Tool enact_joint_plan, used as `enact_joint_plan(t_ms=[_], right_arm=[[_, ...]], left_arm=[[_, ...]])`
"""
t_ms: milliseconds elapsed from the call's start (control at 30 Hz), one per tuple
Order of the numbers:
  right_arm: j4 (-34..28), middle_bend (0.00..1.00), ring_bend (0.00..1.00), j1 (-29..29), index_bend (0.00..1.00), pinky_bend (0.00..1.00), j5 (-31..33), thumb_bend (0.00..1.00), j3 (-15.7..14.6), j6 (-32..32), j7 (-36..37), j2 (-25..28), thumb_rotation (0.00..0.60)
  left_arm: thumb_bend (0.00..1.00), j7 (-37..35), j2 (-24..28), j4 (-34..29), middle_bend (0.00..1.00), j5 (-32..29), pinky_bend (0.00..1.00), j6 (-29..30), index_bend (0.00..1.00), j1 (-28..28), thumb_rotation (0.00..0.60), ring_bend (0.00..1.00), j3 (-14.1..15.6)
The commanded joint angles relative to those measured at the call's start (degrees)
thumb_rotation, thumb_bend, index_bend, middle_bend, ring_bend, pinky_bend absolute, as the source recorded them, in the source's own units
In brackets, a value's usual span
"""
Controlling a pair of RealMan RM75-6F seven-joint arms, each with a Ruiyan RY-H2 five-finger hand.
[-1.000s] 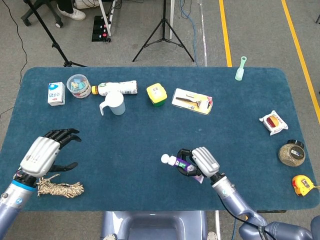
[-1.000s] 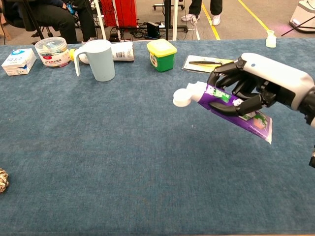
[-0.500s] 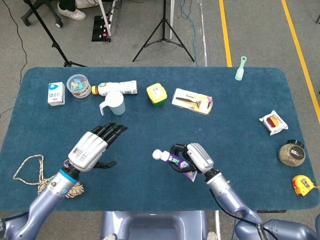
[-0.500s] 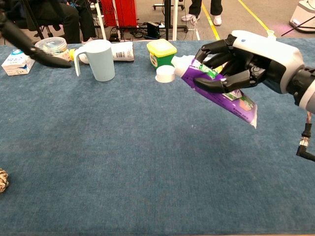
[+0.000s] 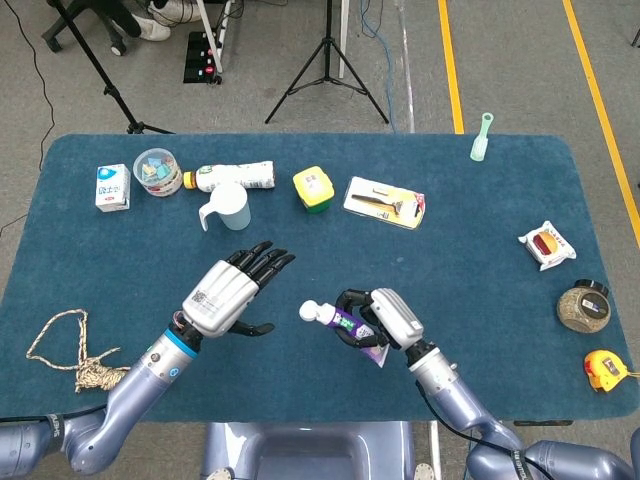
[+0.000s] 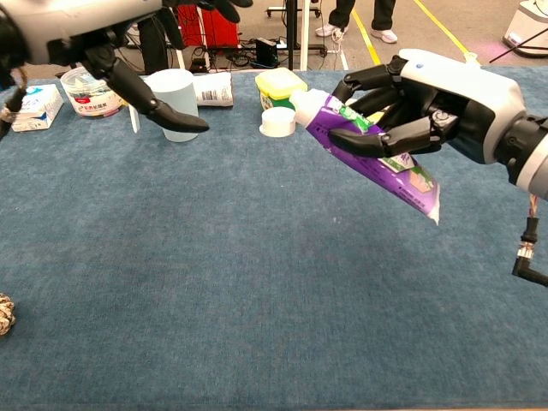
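Above blue tabletop, right hand grips purple tube mid-handover; left hand, fingers spread empty, likely must close on cap.

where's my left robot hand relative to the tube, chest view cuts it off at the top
Observer: Head view shows the left robot hand open with fingers spread, holding nothing, just left of the white cap of the tube and not touching it. The right robot hand grips the tube.
Operator: and the rope, i only see a scrap at the left edge
Observer: The rope lies near the table's front left corner, a loose loop plus a bundle, beside the left forearm and apart from the hand.
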Motion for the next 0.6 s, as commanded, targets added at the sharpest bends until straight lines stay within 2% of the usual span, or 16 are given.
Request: enact_joint_plan(t_ms=[33, 600], right_arm=[[-1.0, 0.85, 1.0, 0.1, 0.72, 1.0, 0.0, 0.58, 0.3, -0.1, 0.3, 0.3, 0.543], [-3.8, 0.85, 1.0, 0.3, 0.72, 1.0, -0.5, 0.58, 0.1, -0.7, 2.4, 1.2, 0.543]], left_arm=[[0.11, 0.2, -1.7, 1.4, 0.14, 0.0, 0.27, 0.2, 0.06, -1.1, 0.439, 0.08, 0.0], [0.11, 0.6, -7.7, 7.6, 0.14, -0.4, 0.27, 0.6, 0.06, -4.9, 0.431, 0.07, -0.4]])
